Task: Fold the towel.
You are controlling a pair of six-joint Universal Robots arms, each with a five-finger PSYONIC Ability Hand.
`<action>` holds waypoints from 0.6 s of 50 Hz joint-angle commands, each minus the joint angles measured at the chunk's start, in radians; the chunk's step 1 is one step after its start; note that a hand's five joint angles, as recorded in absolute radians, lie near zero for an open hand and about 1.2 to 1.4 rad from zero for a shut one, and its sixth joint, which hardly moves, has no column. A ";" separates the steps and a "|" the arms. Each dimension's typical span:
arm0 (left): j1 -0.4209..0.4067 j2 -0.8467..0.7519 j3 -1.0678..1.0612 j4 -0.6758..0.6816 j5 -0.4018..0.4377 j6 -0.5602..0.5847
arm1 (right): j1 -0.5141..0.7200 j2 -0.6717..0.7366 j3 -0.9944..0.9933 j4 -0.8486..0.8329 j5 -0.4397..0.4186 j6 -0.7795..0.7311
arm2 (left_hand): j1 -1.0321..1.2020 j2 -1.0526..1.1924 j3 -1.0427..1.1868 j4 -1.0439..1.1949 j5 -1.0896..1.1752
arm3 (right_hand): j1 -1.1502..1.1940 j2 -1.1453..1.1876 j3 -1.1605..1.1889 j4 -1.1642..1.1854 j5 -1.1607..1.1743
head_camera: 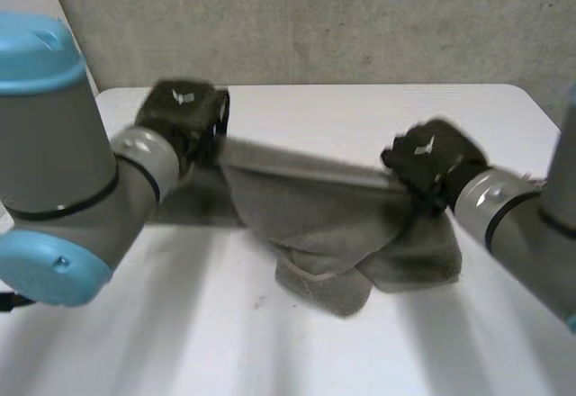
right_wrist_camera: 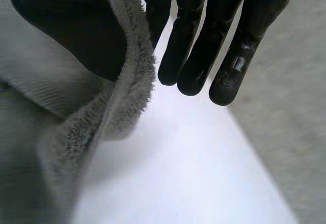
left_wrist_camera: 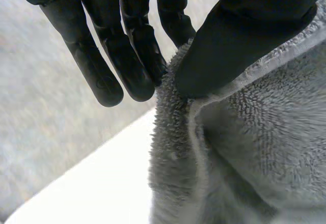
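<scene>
Wrist views: left hand [left_wrist_camera: 249, 35], right hand [right_wrist_camera: 66, 30], thumb-pinch on towel [head_camera: 315, 207] corners; head view: sag.

The towel [head_camera: 315, 207] is grey, thick-piled terry with a flat hemmed border. It spans the middle of the frame in the head view. Its upper edge is pulled taut, sloping slightly down toward the right, with one end pinched by the left hand [head_camera: 184, 112] and the other by the right hand [head_camera: 432, 162]. The rest sags in loose folds, and its lower part lies bunched on the white bench [head_camera: 360, 112] at lower centre.
</scene>
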 commanded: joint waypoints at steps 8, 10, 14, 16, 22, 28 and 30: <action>0.000 -0.241 -0.167 0.107 -0.005 0.130 | 0.024 0.179 0.126 -0.183 -0.033 0.195 | -0.398 -0.437 -0.437 -0.440 -0.426 | 0.434 0.216 0.210 0.202 0.239; 0.000 -0.229 -0.170 0.122 -0.005 0.127 | 0.022 0.180 0.127 -0.192 -0.033 0.199 | -0.448 -0.487 -0.487 -0.489 -0.476 | 0.434 0.216 0.210 0.202 0.239; 0.001 -0.169 -0.193 0.145 -0.006 0.125 | 0.017 0.179 0.127 -0.212 -0.033 0.207 | -0.595 -0.634 -0.634 -0.637 -0.623 | 0.434 0.216 0.210 0.202 0.239; 0.009 -0.103 -0.234 0.174 -0.008 0.124 | 0.017 0.177 0.129 -0.224 -0.033 0.212 | -0.712 -0.751 -0.751 -0.754 -0.740 | 0.434 0.216 0.210 0.202 0.239; 0.024 0.027 -0.357 0.236 -0.011 0.067 | 0.011 0.179 0.140 -0.267 -0.033 0.232 | -0.792 -0.831 -0.831 -0.833 -0.820 | 0.434 0.216 0.210 0.202 0.239; 0.040 0.075 -0.457 0.243 -0.012 -0.016 | -0.001 0.185 0.140 -0.272 -0.034 0.233 | -0.786 -0.825 -0.825 -0.828 -0.814 | 0.434 0.216 0.210 0.202 0.239; 0.061 0.077 -0.507 0.242 -0.012 -0.074 | -0.001 0.188 0.140 -0.274 -0.033 0.233 | -0.789 -0.828 -0.828 -0.830 -0.817 | 0.434 0.216 0.210 0.202 0.239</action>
